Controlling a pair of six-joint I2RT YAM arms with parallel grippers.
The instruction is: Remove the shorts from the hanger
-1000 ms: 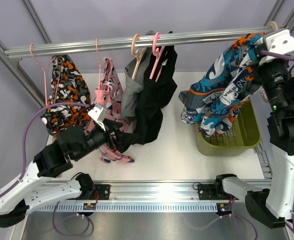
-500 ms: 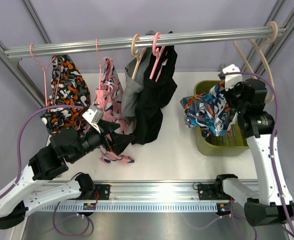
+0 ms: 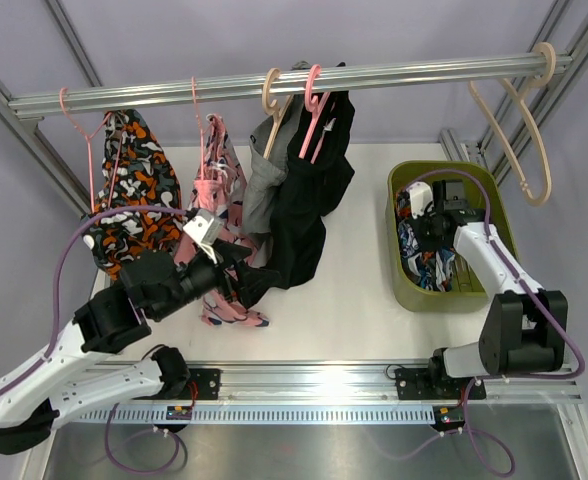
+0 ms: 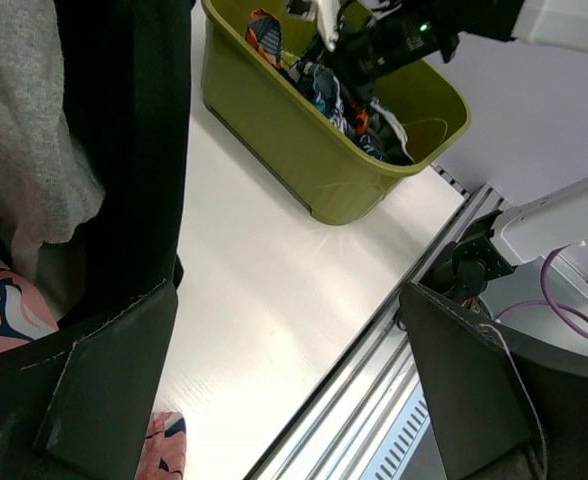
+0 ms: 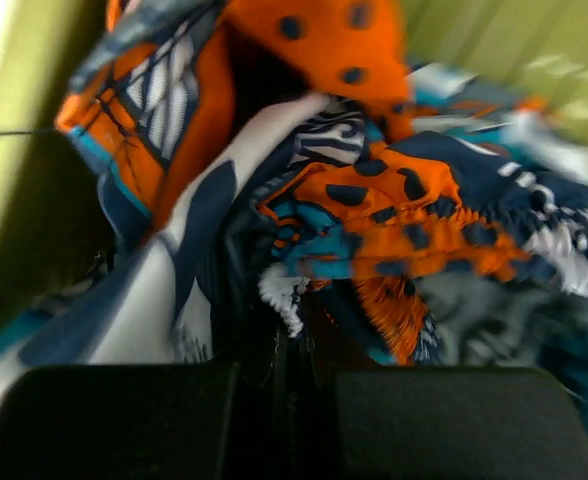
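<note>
White tabletop (image 3: pixel 354 300) stretches bare between the hanging clothes and an olive-green plastic bin (image 3: pixel 404 290) on the right. The blue, orange and white patterned shorts (image 3: pixel 421 262) lie bunched inside that bin, off any hanger, and fill most of its left half. The right gripper (image 3: pixel 424 212) reaches down into the bin with its fingers pressed together, pinching a fold of the patterned shorts (image 5: pixel 394 200); the bin's walls stand close on both sides of it. Its arm bends over the bin's near right corner, elbow low by the table edge.

Up on the metal rail (image 3: pixel 174 92), a beige wooden hanger (image 3: pixel 521 130) hangs bare at the far right. Near the middle, the plain black shorts (image 3: pixel 314 200) hang from a pink hanger (image 3: pixel 312 110), with the plain grey shorts (image 3: pixel 261 195) just beside them on the left.

The left gripper (image 3: pixel 242 282) sits low at the black shorts' hem, jaws wide apart and nothing between them. From its wrist, one finger (image 4: pixel 104 390) lies against the black cloth; open table runs ahead to the bin.
</note>
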